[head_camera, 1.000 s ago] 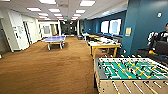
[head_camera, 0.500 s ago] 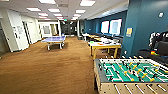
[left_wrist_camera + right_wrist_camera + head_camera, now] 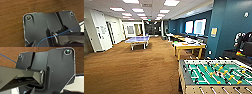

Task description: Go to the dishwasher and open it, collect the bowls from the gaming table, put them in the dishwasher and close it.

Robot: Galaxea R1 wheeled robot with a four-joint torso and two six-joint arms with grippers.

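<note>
A long open office room with a brown carpet floor (image 3: 129, 72) reaching from the camera to a far hallway, under a white ceiling with bright square light panels (image 3: 170, 3). A deep teal wall (image 3: 231, 22) runs along the 2 to 3 o'clock side, with two lit windows (image 3: 197, 26) set in it; white walls and doors (image 3: 99, 32) line the 9 to 10 o'clock side. Nearest, at 4 to 5 o'clock, stands a wooden football table (image 3: 214, 76) with a green field, rods and small yellow and dark figures. Beyond it at about 1 o'clock is the gaming table (image 3: 189, 46), with a pale top and yellow legs, near the teal wall; small things lie on it, among them a green spot at its far left end that may be a bowl (image 3: 176, 42), too small to be sure. Further off, at 11 o'clock, well apart from both, stands a blue table-tennis table (image 3: 137, 40). Dark seating with black and coloured shapes sits at 3 o'clock against the teal wall. The left wrist view and the right wrist view each look down past the robot's dark plate onto the brown floor, a thin blue cable (image 3: 50, 37) crossing the left one. Whether either hand is open or closed cannot be told.
</note>
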